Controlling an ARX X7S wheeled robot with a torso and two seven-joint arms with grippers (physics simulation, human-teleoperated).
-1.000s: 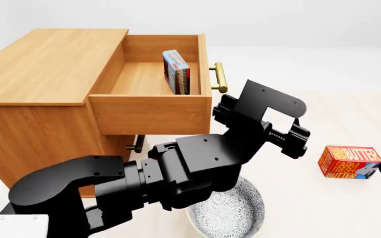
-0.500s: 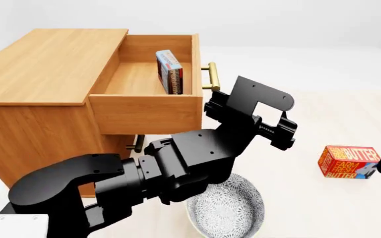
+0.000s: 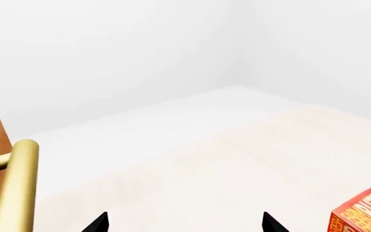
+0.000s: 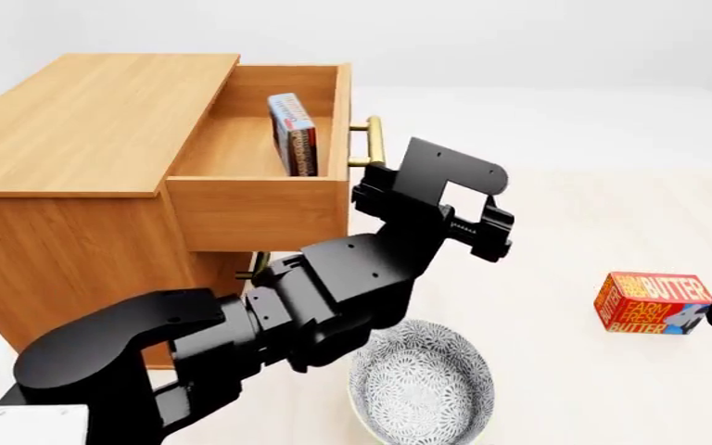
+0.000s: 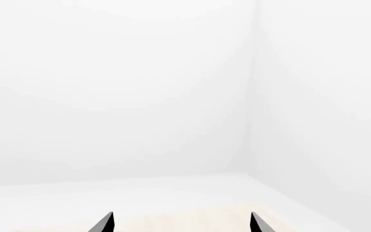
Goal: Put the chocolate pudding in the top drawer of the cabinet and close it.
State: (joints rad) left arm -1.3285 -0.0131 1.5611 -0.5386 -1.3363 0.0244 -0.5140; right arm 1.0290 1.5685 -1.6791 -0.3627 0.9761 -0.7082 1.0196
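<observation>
Half done, by judgement: chocolate pudding (image 4: pixel 293 133) stands upright inside top drawer (image 4: pixel 263 199) of cabinet (image 4: pixel 71 185). Drawer partly open; closing left. Left gripper (image 4: pixel 381 185) beside brass handle (image 4: pixel 373 142), fingers spread, empty. Right gripper (image 5: pixel 180 223) fingers apart, empty.

Everything I see is bright, flat and evenly lit, with no glare and no blur anywhere. The white walls nearly wash out in both my wrist views. Shadows are faint: the cabinet (image 4: pixel 84 185) is only slightly darker on its near face, and inside the top drawer (image 4: pixel 257 148) shading stays soft.
</observation>
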